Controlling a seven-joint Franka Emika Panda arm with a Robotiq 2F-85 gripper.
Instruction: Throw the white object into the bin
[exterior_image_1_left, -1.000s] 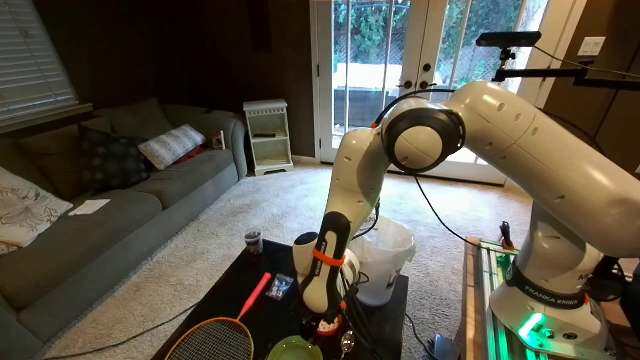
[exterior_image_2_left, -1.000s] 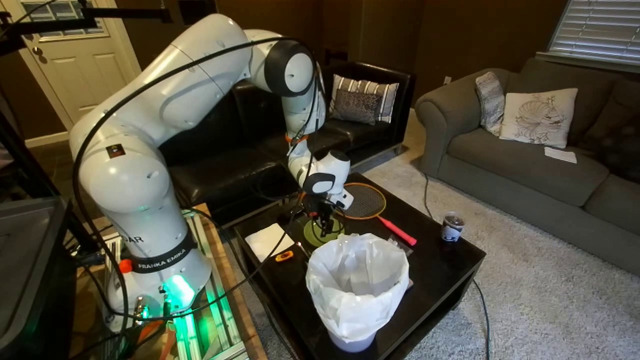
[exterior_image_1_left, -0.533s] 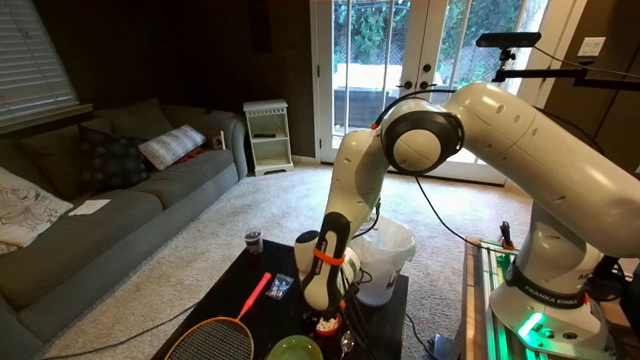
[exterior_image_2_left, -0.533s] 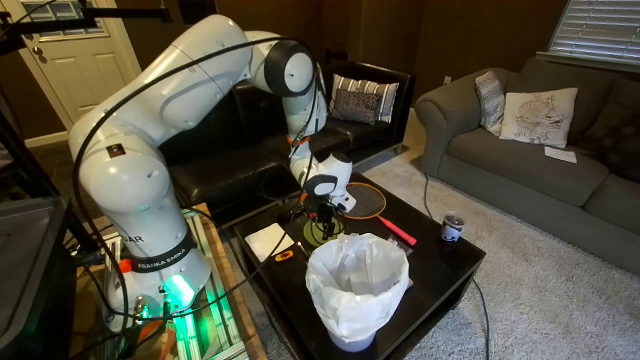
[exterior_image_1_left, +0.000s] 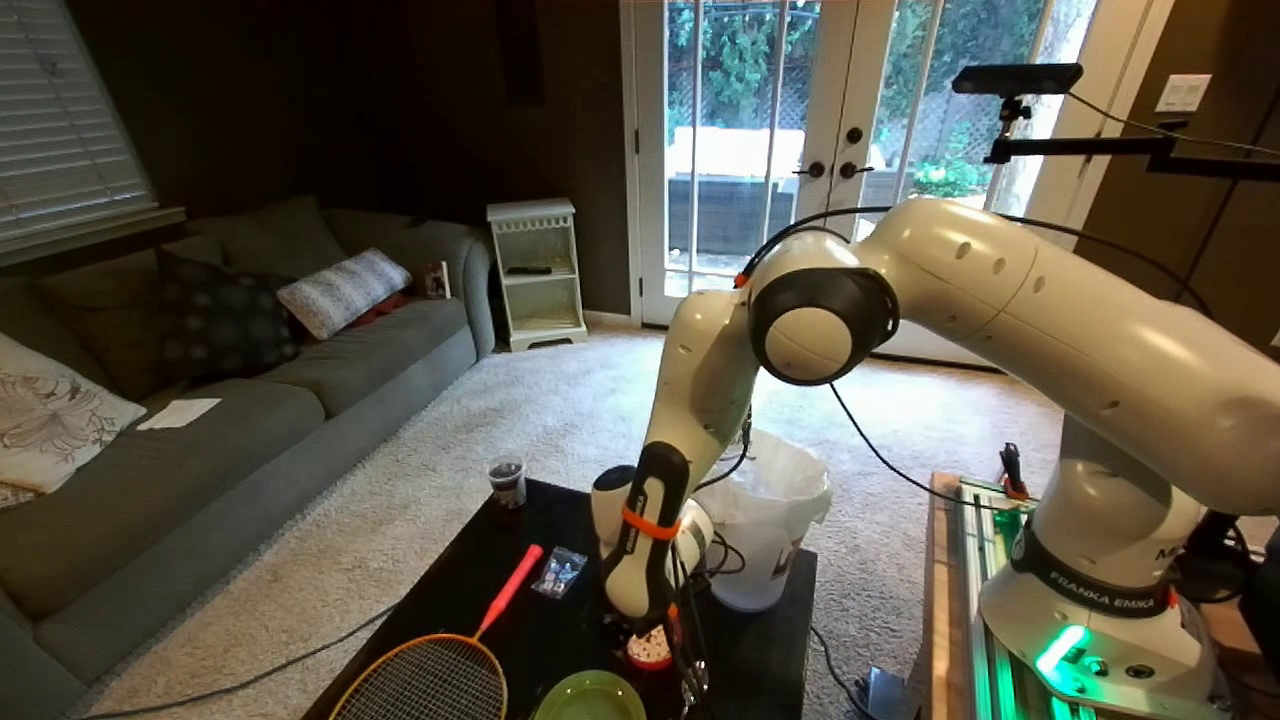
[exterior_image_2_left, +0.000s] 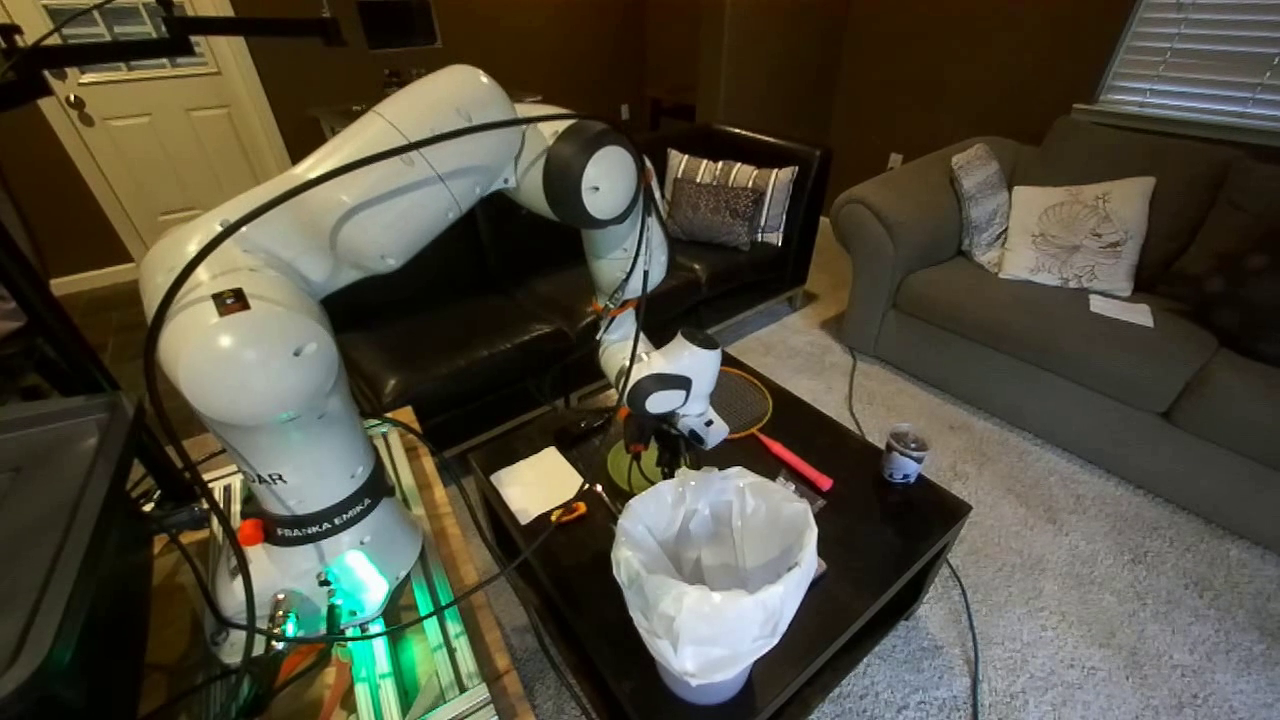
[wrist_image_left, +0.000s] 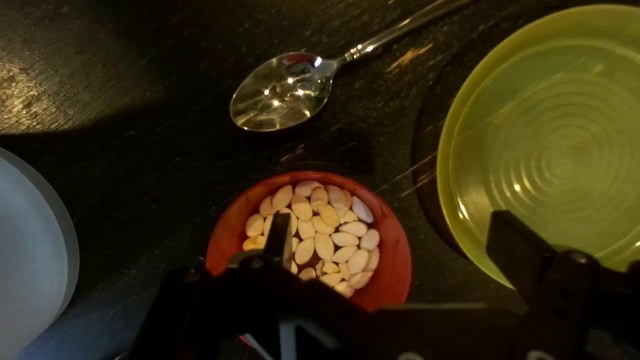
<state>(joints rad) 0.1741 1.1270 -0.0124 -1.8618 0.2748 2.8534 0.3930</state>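
hand (wrist_image_left: 391, 227) spread wide, one finger (wrist_image_left: 278, 239) overlapping red bowl (wrist_image_left: 393, 265), wrist view

Close overhead wrist view, exteriors sharing table (exterior_image_2_left: 870, 535)

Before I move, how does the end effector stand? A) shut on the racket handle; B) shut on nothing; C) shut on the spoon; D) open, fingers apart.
D: the wrist view shows the end effector with its fingertips well apart, one seen against the red bowl, the other against the green dish.
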